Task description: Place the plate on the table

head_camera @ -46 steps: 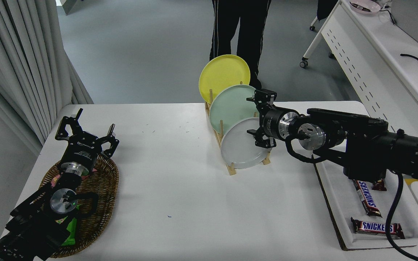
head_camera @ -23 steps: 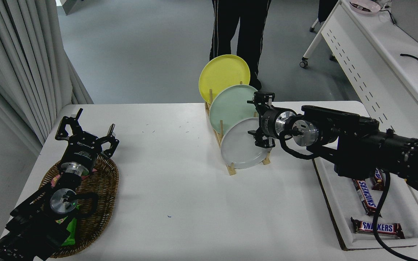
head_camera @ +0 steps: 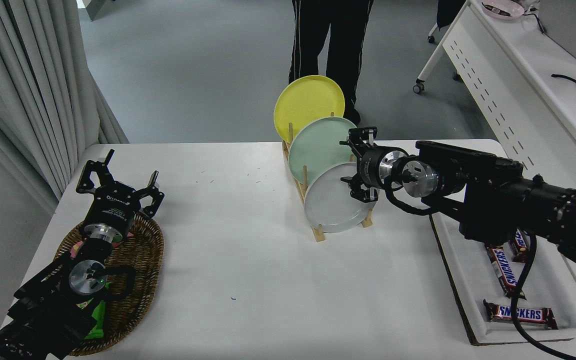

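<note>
The light grey plate (head_camera: 330, 205) stands on edge in the nearest slot of a wooden rack (head_camera: 318, 231), in front of a mint green plate (head_camera: 318, 145) and a yellow plate (head_camera: 305, 102). My right gripper (head_camera: 354, 161) is open, its fingers spread one above the other at the grey plate's upper right rim, holding nothing. My left gripper (head_camera: 118, 180) is open and parked at the lower left over a wicker basket (head_camera: 138, 270). The white table (head_camera: 248, 260) lies under everything.
A white tray (head_camera: 473, 280) with Snickers bars (head_camera: 520, 313) lies at the right, under my right arm. A person (head_camera: 330, 35) stands beyond the table's far edge. A white desk (head_camera: 518, 75) stands at the upper right. Curtains hang at the left.
My right arm has reached forward and to the left, bringing the gripper closer against the grey plate's upper right rim. The plates and my left arm have not moved.
</note>
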